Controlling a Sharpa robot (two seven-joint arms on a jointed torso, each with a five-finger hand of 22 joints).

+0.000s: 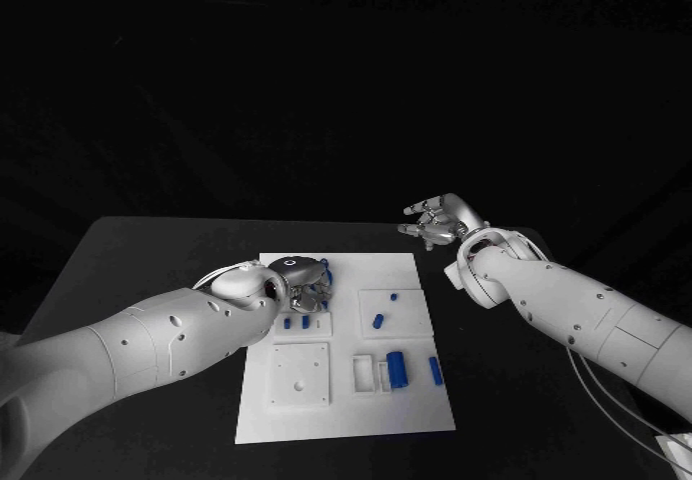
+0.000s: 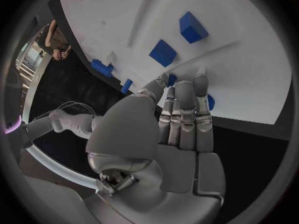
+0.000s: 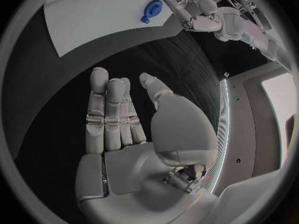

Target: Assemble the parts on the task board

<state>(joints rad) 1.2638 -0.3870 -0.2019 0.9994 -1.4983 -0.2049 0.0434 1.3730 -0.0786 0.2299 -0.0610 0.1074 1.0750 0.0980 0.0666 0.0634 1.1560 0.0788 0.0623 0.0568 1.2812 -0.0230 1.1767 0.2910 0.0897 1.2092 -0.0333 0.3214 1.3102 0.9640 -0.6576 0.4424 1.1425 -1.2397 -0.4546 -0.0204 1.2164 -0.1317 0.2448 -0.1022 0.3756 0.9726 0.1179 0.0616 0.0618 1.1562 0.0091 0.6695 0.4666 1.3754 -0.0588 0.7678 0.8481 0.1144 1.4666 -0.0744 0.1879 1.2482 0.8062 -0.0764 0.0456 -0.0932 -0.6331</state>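
The task board (image 1: 346,420) lies in the middle of the black counter (image 1: 144,260), its raised square plates set in two rows. The left hand (image 1: 296,285) is down over the board's far left corner, fingers stretched out together and their tips resting on or just above the white surface. In the left wrist view a small blue part (image 2: 210,102) peeps out beside the fingertips (image 2: 201,79); whether the hand has pinched it or is merely touching it, I cannot tell. Two blue blocks (image 2: 163,52) stand on the plate just beyond the fingers.

The right hand (image 1: 437,222) is raised off the board's far right corner, above the bare counter, fingers apart and holding nothing (its own wrist view shows an open palm).

Nearer the robot, a blue cylinder (image 1: 395,368) and a slim blue pin (image 1: 434,370) lie beside a white holder, and another small blue piece (image 1: 379,321) rests on the right-hand square plate.

My judgement is that this is an early step: the left hand is picking up or seating a part at the far corner, with most pieces not yet placed. The next move calls for a firm pinch on that small part and careful alignment with its socket.
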